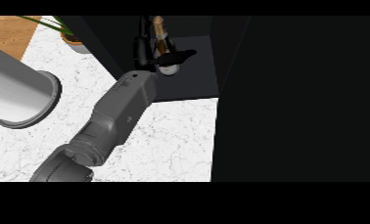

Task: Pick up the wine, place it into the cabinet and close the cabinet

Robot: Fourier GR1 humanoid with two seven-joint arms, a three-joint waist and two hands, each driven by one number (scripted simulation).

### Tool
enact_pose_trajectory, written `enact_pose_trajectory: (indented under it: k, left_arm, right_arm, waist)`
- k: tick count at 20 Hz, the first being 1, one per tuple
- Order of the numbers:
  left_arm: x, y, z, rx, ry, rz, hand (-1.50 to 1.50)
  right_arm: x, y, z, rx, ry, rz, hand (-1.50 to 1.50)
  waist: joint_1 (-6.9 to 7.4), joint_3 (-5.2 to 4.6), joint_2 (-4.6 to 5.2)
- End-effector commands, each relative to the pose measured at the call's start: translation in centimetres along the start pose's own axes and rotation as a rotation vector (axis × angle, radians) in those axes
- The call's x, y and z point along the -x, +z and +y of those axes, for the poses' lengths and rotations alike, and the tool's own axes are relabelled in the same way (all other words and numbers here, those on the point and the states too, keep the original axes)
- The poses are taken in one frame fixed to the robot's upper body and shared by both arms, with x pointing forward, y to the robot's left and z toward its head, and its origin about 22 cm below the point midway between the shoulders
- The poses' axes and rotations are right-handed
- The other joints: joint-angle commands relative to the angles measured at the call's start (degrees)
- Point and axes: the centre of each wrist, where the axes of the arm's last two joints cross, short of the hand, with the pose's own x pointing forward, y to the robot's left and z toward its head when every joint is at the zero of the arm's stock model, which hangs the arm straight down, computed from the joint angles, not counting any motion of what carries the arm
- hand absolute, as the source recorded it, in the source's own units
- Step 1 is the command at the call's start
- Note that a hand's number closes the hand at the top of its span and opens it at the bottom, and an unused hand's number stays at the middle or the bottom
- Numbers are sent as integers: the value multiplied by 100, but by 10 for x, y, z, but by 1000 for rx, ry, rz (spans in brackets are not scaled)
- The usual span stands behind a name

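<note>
— Wine bottle [160, 34]: where does it stand?

— Inside the cabinet [195, 78], on its dark floor, toward the back left of the open compartment. It stands upright; from this steep view I see the gold-wrapped neck at the top and the pale round base lower down.

— And what holds it?

— One robot hand [162, 57], black, at the end of a grey forearm that comes in from the lower left and runs up across the worktop [177, 140] into the cabinet opening. Its fingers reach up along the bottle's left side and its thumb crosses the lower body of the bottle, so it is curled round the wine bottle. By its place in the view I take it for the left one, though only one arm shows.

— The other robot hand?

— It shows nowhere in this view.

— Anything else in the cabinet?

— Only the bottle and the robot hand, as far as I can see. The interior is very dark. A big black panel [296, 96] fills the right side of the view; whether that is the cabinet's door or its side wall I cannot tell.

— And on the worktop?

— White marble. At the left edge stands a large grey cylindrical container [25, 96], partly cut off; its contents are hidden. At the top left, a potted plant [72, 39] stands just beside the cabinet's left wall, well apart from the bottle.
</note>
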Motion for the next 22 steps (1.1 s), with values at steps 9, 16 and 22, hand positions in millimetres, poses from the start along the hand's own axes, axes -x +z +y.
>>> enact_pose_trajectory:
  k: [9, 16, 22]
  left_arm:
    - [5, -8, 22, 40, 40, -1, -150]
    - [11, 8, 7, 72, 88, 1, -150]
    - [23, 17, 15, 110, 144, 20, -150]
  right_arm:
    - [-5, 2, 1, -23, -20, -18, -150]
    - [-1, 7, 0, -32, -28, -18, -150]
    - [-12, 3, 12, -10, -60, -20, -150]
  waist:
    - [43, -25, 27]
    - [-8, -21, 13]
    - [127, -28, -37]
